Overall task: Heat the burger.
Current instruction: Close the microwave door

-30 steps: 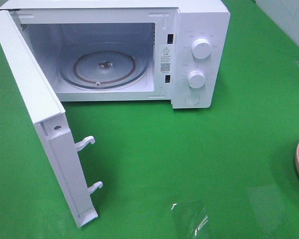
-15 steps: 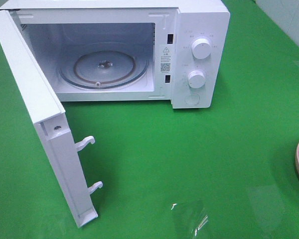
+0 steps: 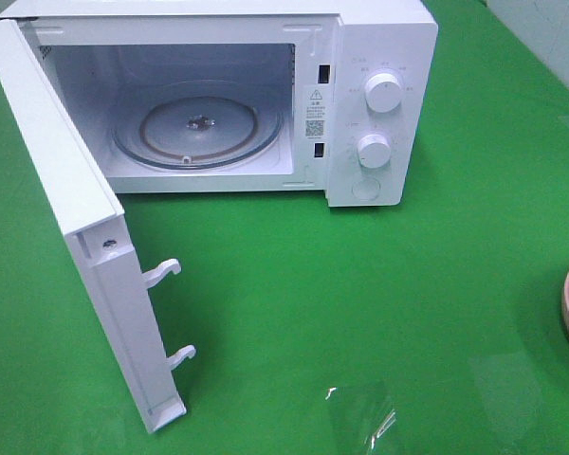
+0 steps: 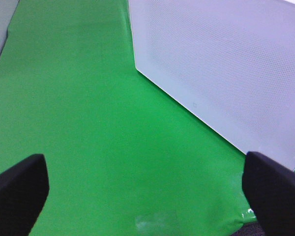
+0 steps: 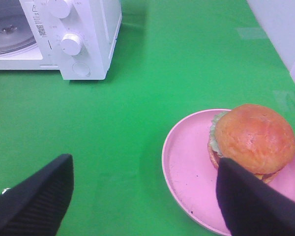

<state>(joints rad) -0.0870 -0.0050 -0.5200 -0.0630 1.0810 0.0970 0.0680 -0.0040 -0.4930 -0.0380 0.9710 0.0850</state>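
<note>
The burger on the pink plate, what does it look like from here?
The burger shows only in the right wrist view. It has a round, glossy golden-brown bun on top, a pale green lettuce frill at one side and a dark edge low down. It sits upright on the pink plate, off-centre toward one rim, on the green table. Nothing grips it: one dark finger overlaps it in the picture.

A green table surface [image 3: 360, 284] is shown, on which a white microwave [image 3: 379, 57] is stood at the far side, its door [image 3: 85, 237] swung wide open over the green. A pink plate [image 5: 187, 172] is laid on the same surface, well apart from the microwave, toward the right edge. A glossy reflective patch [image 3: 360, 412] is seen near the front.
</note>
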